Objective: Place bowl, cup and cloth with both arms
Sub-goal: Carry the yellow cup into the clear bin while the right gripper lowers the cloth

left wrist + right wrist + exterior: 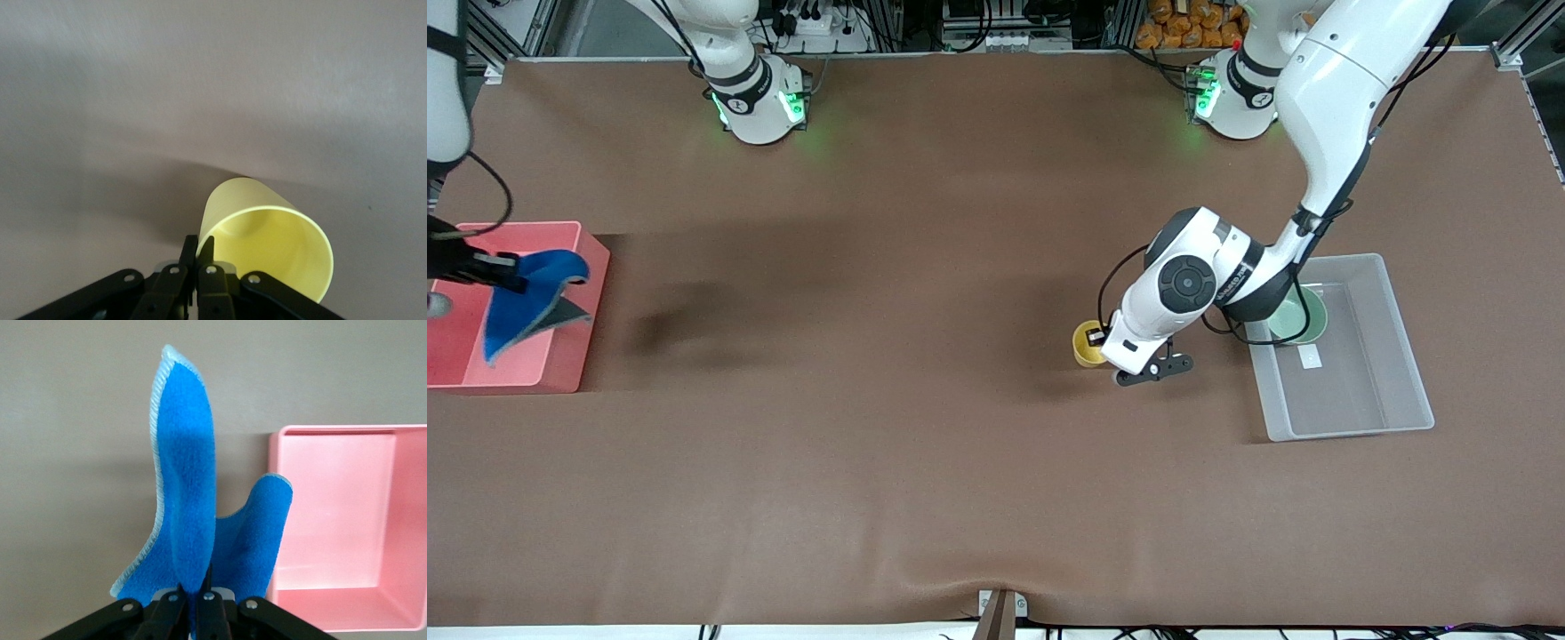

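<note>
Your left gripper was closed on the rim wall of the cup, fingers pinching one side of the lip. The cup sat upright on the brown table, mouth up and long axis vertical, just beside the clear bin on the side toward the right arm's end. The bowl lay in that bin, at the end farther from the front camera, opening upward.

Your right gripper was clamped shut on the cloth, holding it high beside the pink bin at the right arm's end of the table. The cloth hung folded from the fingers, its long axis running straight away from the gripper, with one taller flap and one shorter flap in the right wrist view.
</note>
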Controlling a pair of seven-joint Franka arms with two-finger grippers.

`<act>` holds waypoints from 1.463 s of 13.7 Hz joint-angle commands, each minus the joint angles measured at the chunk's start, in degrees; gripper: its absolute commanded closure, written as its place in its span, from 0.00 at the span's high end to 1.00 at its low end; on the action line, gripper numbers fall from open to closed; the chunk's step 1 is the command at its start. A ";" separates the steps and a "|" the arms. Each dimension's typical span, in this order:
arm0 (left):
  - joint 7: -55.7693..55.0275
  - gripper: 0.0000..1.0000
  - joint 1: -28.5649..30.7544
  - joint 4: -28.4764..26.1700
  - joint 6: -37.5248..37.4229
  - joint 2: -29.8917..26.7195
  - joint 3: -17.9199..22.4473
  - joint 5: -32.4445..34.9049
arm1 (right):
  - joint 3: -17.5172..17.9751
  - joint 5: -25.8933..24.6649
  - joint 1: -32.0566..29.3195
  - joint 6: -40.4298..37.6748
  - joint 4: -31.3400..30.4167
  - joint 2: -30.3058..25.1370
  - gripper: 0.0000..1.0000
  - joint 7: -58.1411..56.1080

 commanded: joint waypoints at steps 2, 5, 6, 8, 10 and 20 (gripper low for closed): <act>11.91 0.00 7.96 0.08 -8.53 -9.23 -0.29 1.89 | 1.14 -4.53 -7.74 -0.29 6.16 6.65 0.00 -9.77; 23.60 0.00 15.61 -0.01 -13.56 -13.99 -0.47 1.36 | 1.13 -6.82 -12.67 0.06 10.64 12.45 0.00 -15.85; 28.08 0.00 18.33 0.08 -14.61 -14.78 -0.47 1.36 | 1.14 -7.44 -13.55 0.15 12.05 14.13 0.00 -16.91; 37.83 0.00 24.31 0.08 -16.11 -15.93 -0.47 1.27 | 1.14 -8.06 -15.13 2.25 13.12 17.03 0.00 -18.84; 45.85 0.00 29.15 0.08 -16.29 -15.76 -0.47 -0.04 | 1.14 -7.97 -15.84 3.58 13.03 20.10 0.00 -19.20; 50.54 0.00 37.00 -0.19 -5.66 -3.99 -0.12 0.39 | 1.05 -8.06 -18.74 5.86 12.86 30.84 0.00 -19.20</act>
